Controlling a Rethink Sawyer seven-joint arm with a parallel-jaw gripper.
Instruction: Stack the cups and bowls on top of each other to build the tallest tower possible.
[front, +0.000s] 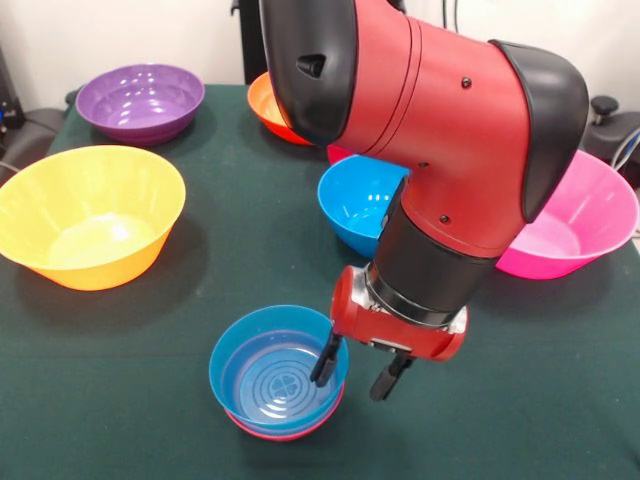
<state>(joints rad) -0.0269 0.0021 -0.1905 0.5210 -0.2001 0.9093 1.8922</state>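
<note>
Nearest you sits the small blue bowl (277, 373), nested in a small red bowl (290, 430) whose rim peeks out underneath. Your gripper (361, 368) hangs at its right rim, fingers parted, one finger (326, 360) over the rim and the other outside; it holds nothing. Behind the arm (440, 150) you have a mid-sized blue bowl (352, 205), then pink (590, 215), orange (268, 108), purple (140, 100) and yellow-orange (90, 215) bowls on the green table (110, 380).
</note>
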